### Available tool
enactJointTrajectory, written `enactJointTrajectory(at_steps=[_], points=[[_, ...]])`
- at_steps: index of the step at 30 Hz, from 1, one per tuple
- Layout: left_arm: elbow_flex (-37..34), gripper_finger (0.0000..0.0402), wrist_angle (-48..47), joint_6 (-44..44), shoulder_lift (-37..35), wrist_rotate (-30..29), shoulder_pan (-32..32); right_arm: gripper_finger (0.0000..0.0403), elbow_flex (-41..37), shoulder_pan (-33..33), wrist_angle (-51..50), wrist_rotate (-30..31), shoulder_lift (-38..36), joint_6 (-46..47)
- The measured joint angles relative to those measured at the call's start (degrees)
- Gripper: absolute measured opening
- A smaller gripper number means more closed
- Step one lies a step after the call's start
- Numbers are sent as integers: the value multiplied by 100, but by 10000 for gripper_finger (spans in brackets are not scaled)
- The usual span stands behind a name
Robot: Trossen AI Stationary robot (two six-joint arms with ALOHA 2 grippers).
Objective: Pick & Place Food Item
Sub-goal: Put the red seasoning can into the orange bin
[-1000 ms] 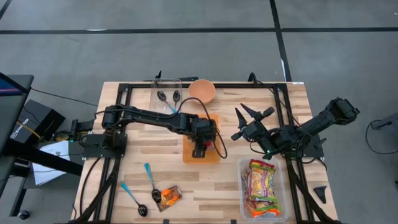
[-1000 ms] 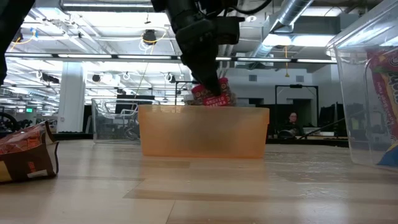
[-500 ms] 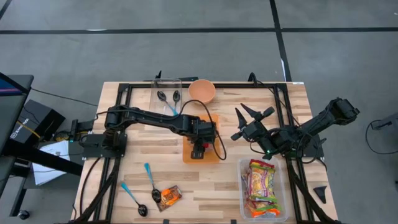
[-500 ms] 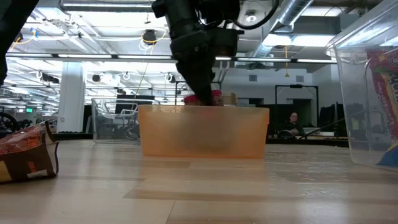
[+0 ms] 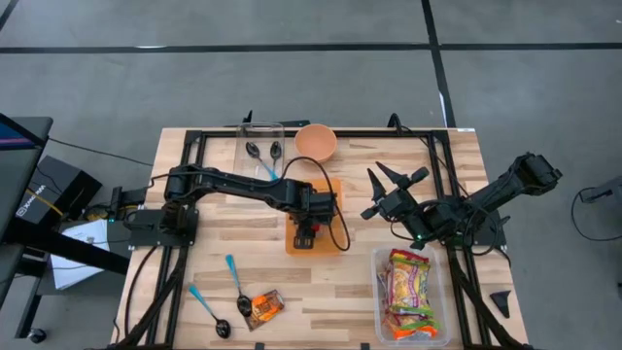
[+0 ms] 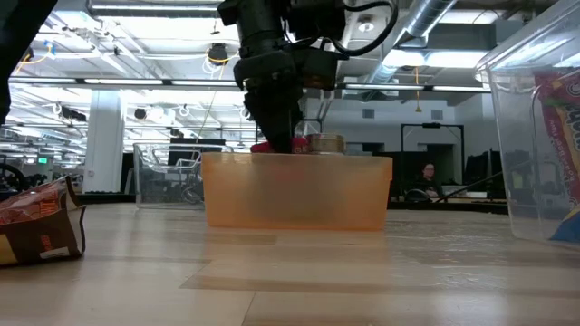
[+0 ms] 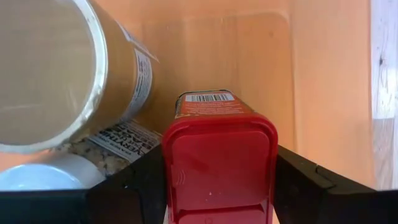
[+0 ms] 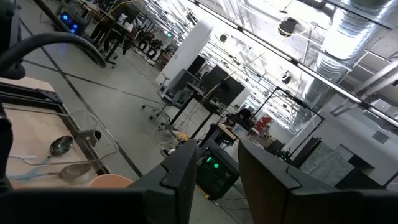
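Near the front-left corner of the desk [image 5: 209, 209], two spoons [image 5: 236, 289] and a snack packet [image 5: 264, 307] are being left loose, apparently waiting their turn or not needed. Toward the back edge, two more spoons [image 5: 263, 151] are being kept in a clear bin [image 5: 259, 130], with one orange bowl [image 5: 315, 141] just beside it. At the desk's middle, a red-capped jar [image 7: 219, 165] is being gripped between the closed fingers of the left gripper [image 5: 307, 231] and held low inside the orange tub [image 5: 334, 240], probably so it can be set down next to the two containers already lying there, a large cylindrical can [image 7: 74, 74] among them. The right gripper [image 5: 391, 188] is being held off the desk beside the tub, fingers spread apart and empty, seemingly parked clear of the work. By the front-right corner, one clear box [image 5: 435, 292] is being used to store several bright snack bags [image 5: 410, 292], too jumbled to be counted.
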Motion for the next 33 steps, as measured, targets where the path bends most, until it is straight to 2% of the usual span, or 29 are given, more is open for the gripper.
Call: enactJointTrajectory(at_steps=[13,23,33], points=[[-2,213,-313,0,0,-9,16,115,0,0,-7,0,1,0],[-2,261,-350,13,-4,-17,44,115,0,0,-24,1,0,0],[-7,269,-395,17,-388,-20,87,115,0,2,-31,8,0,1]])
